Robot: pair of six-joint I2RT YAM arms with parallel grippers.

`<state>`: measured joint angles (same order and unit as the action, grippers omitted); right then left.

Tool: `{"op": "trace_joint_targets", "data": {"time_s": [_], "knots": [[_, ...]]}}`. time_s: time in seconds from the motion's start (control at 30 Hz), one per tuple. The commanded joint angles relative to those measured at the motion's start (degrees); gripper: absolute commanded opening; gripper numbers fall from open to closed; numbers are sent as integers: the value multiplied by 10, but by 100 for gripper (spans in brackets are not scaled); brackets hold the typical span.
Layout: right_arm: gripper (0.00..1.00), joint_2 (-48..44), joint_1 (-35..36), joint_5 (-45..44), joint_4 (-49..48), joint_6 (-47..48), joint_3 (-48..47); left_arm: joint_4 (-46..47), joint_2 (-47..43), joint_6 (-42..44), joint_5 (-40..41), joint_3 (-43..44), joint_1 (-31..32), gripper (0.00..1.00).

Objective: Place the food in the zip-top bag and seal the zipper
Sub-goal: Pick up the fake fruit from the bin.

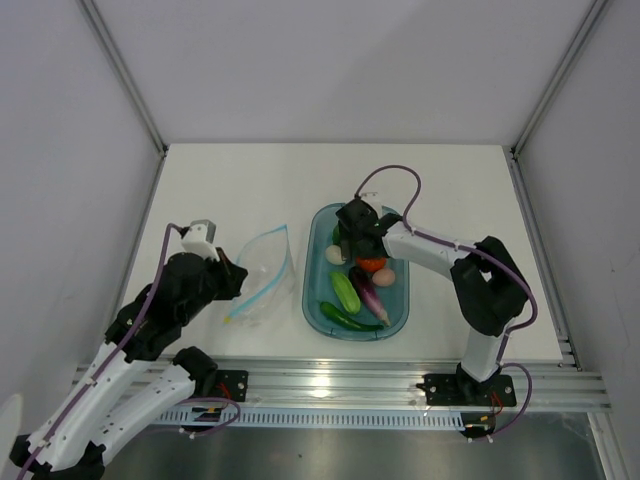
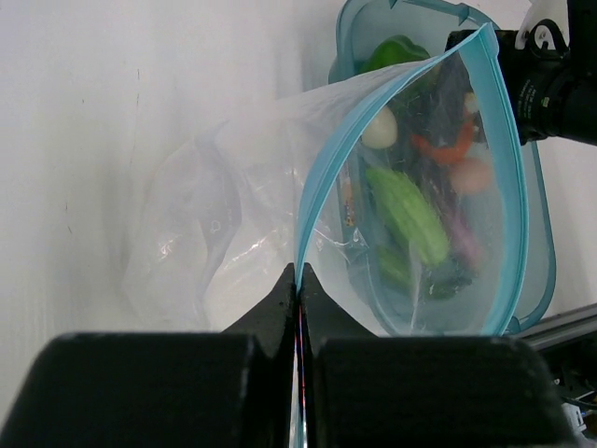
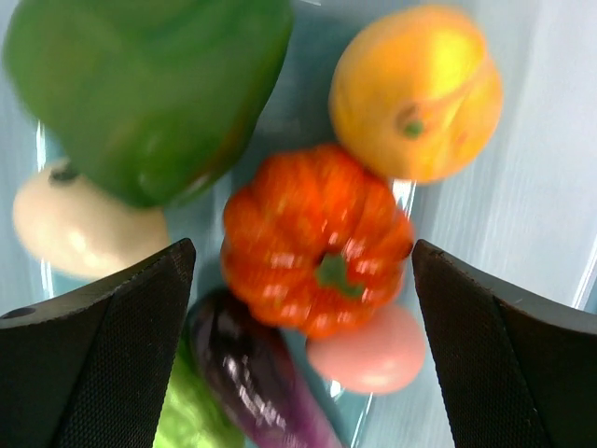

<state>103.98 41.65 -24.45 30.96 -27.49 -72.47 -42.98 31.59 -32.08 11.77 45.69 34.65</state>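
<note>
The clear zip-top bag (image 1: 262,272) lies left of the teal tray (image 1: 398,318), its mouth held open. My left gripper (image 2: 300,285) is shut on the light blue zipper strip (image 2: 322,173) partway along the mouth's left side. The food lies in the tray: green bell pepper (image 3: 140,89), orange pumpkin (image 3: 312,238), yellow round fruit (image 3: 415,89), cream piece (image 3: 79,233), pink egg (image 3: 373,350), dark eggplant (image 3: 252,373), pale green pod (image 1: 346,291). My right gripper (image 3: 303,317) is open, right above the pumpkin, one finger on each side of it.
Grey enclosure walls stand on three sides. A metal rail (image 1: 330,380) runs along the near edge of the table. The right arm's purple cable (image 1: 395,172) loops above the tray.
</note>
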Motion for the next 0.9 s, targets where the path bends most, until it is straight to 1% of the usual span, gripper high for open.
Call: {"op": "trace_joint_targets", "data": {"time_s": [0.0, 0.17, 0.23, 0.27, 0.33, 0.37, 0.4, 0.43, 0.47, 0.5, 0.57, 0.67, 0.7, 0.8, 0.87], "knots": [[99, 27, -24, 19, -34, 9, -21, 10, 6, 18, -9, 14, 2, 1], [98, 46, -33, 35, -43, 4, -21, 13, 20, 24, -10, 17, 2, 1], [97, 43, -33, 46, -63, 1, -6, 17, 21, 23, -7, 12, 2, 1], [96, 42, -34, 53, -72, 2, 0, 18, 20, 23, -7, 12, 2, 0], [91, 40, -34, 61, -86, 4, 7, 24, 20, 22, -10, 7, 2, 1], [88, 40, -34, 61, -87, 4, 9, 25, 20, 21, -11, 7, 2, 1], [78, 39, -33, 61, -88, 7, 10, 24, 21, 22, -13, 8, 2, 1], [73, 35, -34, 56, -90, 7, 13, 23, 21, 22, -13, 10, 2, 1], [66, 32, -34, 54, -90, 5, 14, 21, 22, 23, -13, 10, 2, 0], [53, 27, -32, 50, -92, 4, 18, 18, 24, 23, -13, 11, 2, 1], [43, 1, -30, 34, -94, 2, 31, 16, 24, 22, -12, 12, 2, 1], [36, -51, -17, 16, -93, 2, 41, 16, 25, 20, -11, 10, 2, 1], [31, -64, -13, 11, -90, 4, 40, 15, 26, 18, -11, 9, 2, 1], [23, -112, 6, -1, -63, 6, 29, 10, 34, 14, -14, 11, 2, 0], [22, -134, 19, -10, -36, 5, 15, 8, 35, 13, -19, 13, 2, 0]]}}
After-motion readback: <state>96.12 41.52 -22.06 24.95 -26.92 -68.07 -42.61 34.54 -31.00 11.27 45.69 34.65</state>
